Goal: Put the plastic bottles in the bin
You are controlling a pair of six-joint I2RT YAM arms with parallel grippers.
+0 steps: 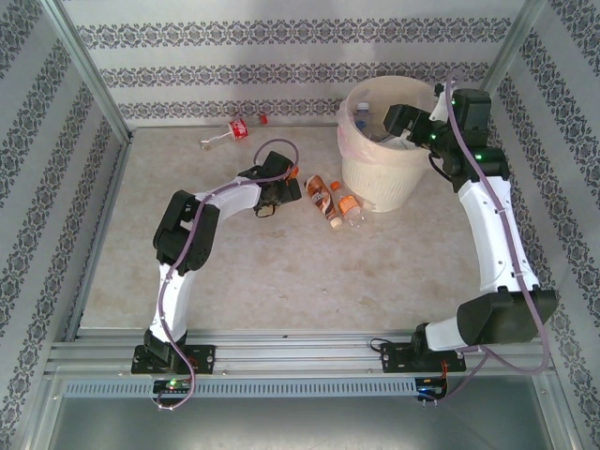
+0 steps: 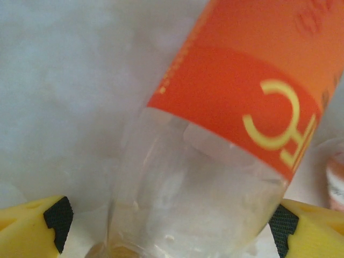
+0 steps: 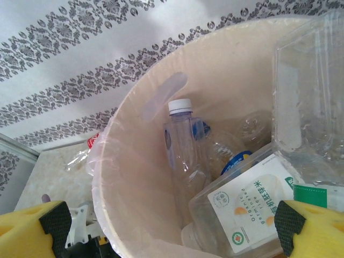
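Observation:
On the table an orange-labelled clear bottle (image 1: 322, 195) lies beside a second orange-capped bottle (image 1: 349, 208), just left of the cream bin (image 1: 382, 178). My left gripper (image 1: 291, 190) is low at the first one. Close up, that orange-labelled bottle (image 2: 215, 140) lies between the open fingers of the left gripper (image 2: 169, 228), with a gap at the left pad (image 2: 58, 221). My right gripper (image 1: 398, 129) hangs open over the bin, empty (image 3: 171, 228). Inside the bag-lined bin (image 3: 123, 177) lie a white-capped bottle (image 3: 185, 145) and a square white-labelled bottle (image 3: 252, 207).
A red-labelled bottle (image 1: 230, 131) lies near the back wall, left of the bin. Patterned walls with metal posts close in the table on three sides. A large clear container (image 3: 312, 97) rests in the bin's right side. Open tabletop stretches in front of the arms.

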